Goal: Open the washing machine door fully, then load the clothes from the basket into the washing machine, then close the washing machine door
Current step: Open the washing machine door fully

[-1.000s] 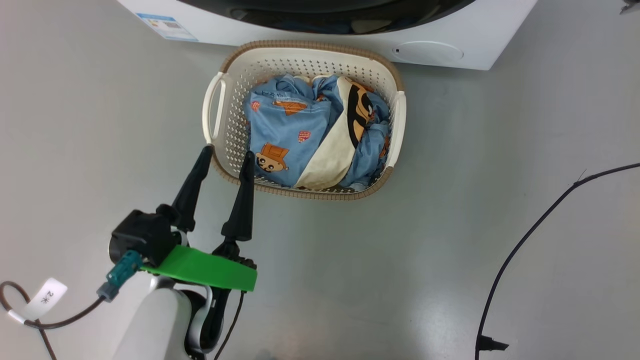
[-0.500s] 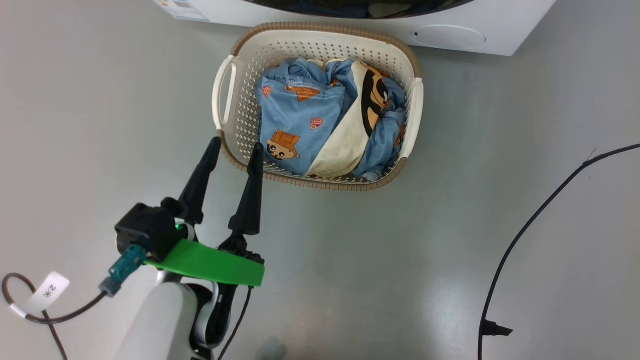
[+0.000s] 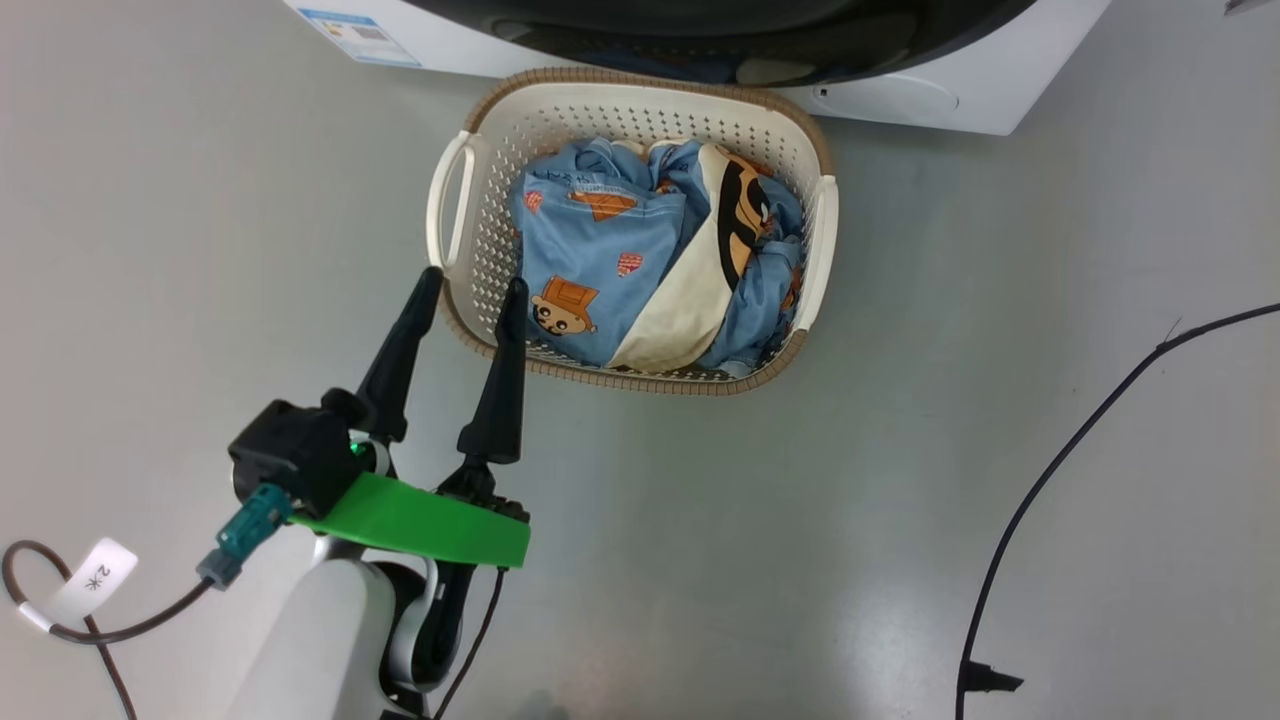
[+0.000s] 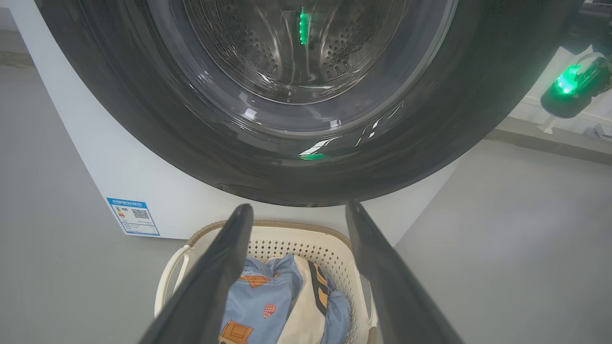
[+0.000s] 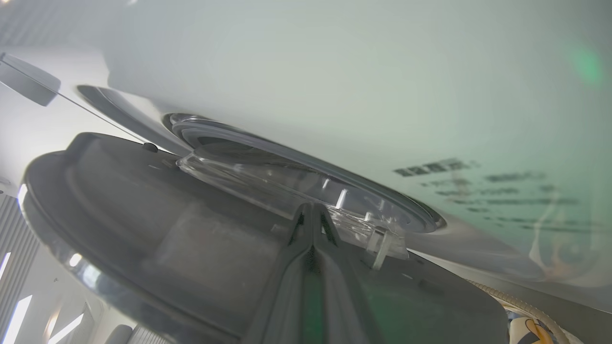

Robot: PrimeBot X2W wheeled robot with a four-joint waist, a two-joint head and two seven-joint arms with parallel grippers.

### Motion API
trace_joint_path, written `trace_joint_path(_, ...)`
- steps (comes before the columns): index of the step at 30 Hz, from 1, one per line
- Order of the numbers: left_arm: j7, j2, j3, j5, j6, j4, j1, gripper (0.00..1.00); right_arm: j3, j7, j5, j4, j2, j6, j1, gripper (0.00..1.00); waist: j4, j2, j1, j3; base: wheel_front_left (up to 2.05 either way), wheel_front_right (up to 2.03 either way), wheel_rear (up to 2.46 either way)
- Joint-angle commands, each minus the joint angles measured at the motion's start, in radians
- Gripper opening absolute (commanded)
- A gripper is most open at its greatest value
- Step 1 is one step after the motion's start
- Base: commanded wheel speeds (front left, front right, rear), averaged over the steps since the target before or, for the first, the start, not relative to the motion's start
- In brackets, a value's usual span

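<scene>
The cream basket (image 3: 600, 120) stands on the floor in front of the white washing machine (image 3: 1000, 60), with the light blue and cream clothes (image 3: 600, 250) piled inside. My left gripper (image 3: 472, 282) is open, its fingertips over the basket's near-left rim and nothing between them. In the left wrist view the washing machine door (image 4: 143, 119) looms above the basket (image 4: 330, 243) and the clothes (image 4: 267, 291). My right gripper (image 5: 313, 208) is shut, its tips against the inner side of the door (image 5: 143, 215), which stands ajar from the machine front (image 5: 334, 71).
A black cable (image 3: 1050, 470) curves across the grey floor at the right. A tagged cable (image 3: 90, 590) loops at the lower left. A blue label sticker (image 3: 350, 25) and a round cap (image 3: 885, 95) mark the machine's lower front.
The head camera has shifted a little, so the basket and machine sit slightly differently in the picture. My left gripper stays open by the basket's near-left rim.
</scene>
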State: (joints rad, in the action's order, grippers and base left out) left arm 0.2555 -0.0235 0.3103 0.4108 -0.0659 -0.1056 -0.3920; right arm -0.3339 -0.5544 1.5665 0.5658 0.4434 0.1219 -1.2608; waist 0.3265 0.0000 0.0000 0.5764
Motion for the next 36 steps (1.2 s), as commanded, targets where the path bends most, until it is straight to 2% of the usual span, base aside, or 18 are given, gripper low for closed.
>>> trace_joint_path(1, 0.006, -0.027, -0.031, 0.0, 0.002, 0.015, 0.007, 1.0, -0.021, -0.013, -0.007, -0.038, -0.034, 0.009, 0.037, 0.0, -0.004, 0.0, 0.0, -0.009, 0.0, 0.0, 0.0)
trace_joint_path(36, 0.006, -0.027, -0.065, -0.062, -0.011, -0.006, 0.121, 1.0, -0.132, -0.075, 0.008, -0.132, -0.095, 0.009, 0.312, 0.0, -0.035, 0.0, 0.0, -0.222, 0.0, 0.0, 0.0)
